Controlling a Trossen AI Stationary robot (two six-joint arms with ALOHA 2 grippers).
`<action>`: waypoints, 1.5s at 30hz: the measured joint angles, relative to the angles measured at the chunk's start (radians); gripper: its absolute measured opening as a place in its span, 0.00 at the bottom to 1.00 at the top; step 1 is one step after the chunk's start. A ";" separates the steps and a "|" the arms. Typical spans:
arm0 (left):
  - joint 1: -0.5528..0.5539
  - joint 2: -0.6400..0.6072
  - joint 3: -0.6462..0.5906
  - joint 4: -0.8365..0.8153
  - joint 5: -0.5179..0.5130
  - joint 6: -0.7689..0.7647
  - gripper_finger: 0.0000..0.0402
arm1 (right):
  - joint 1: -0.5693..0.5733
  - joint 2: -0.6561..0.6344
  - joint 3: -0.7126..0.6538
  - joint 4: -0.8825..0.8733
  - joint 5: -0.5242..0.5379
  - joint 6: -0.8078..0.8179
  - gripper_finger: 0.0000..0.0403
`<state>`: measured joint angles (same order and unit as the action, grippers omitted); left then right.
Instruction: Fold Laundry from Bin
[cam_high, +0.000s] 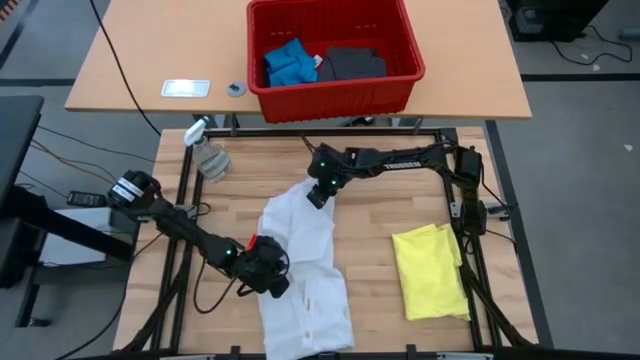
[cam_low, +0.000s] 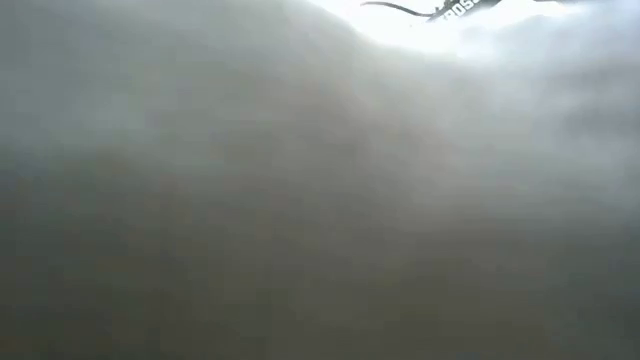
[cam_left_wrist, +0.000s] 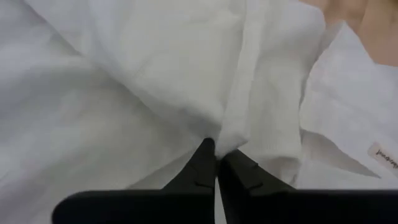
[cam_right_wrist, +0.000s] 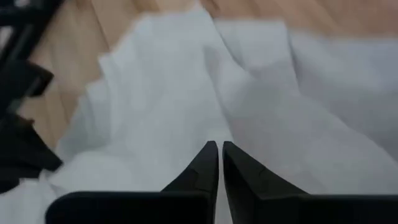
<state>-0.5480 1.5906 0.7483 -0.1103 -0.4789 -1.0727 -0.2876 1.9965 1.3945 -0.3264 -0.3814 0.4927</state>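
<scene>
From above, the white shirt lies crumpled across the middle of the slatted wooden table, a long rumpled shape running toward six o'clock. The left gripper bites into its nine o'clock edge; the right gripper sits over its twelve o'clock end.

The left wrist camera tells what the overhead cannot: the dark fingers are pinched together on a raised ridge of white cloth, a grip on the shirt, with a small label near the collar. The right wrist view shows its fingers nearly closed, tips hovering over soft folds of the same shirt.

The low view is smothered: only pale grey cloth, with a sliver of arm at twelve o'clock.

Back to the overhead: a bright yellow T-shirt rests at three o'clock, folded into a neat rectangle. On the tan table at twelve o'clock sits the red bin, thick-rimmed plastic, holding a bunched blue piece and a flat dark grey piece. A spray bottle lies at ten o'clock.
</scene>
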 joint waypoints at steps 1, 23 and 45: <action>0.000 0.000 0.000 0.000 0.000 -0.006 0.03 | 0.003 0.000 0.000 -0.022 -0.010 0.000 0.08; 0.001 0.000 0.000 0.024 0.107 -0.071 0.28 | 0.043 0.018 -0.040 0.005 0.231 -0.052 0.09; 0.084 -0.216 0.001 -0.121 0.096 -0.025 0.26 | 0.075 -0.096 -0.041 0.068 0.061 -0.358 0.06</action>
<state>-0.4637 1.3749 0.7489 -0.2312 -0.3825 -1.0974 -0.2125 1.9004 1.3537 -0.2586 -0.3202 0.1349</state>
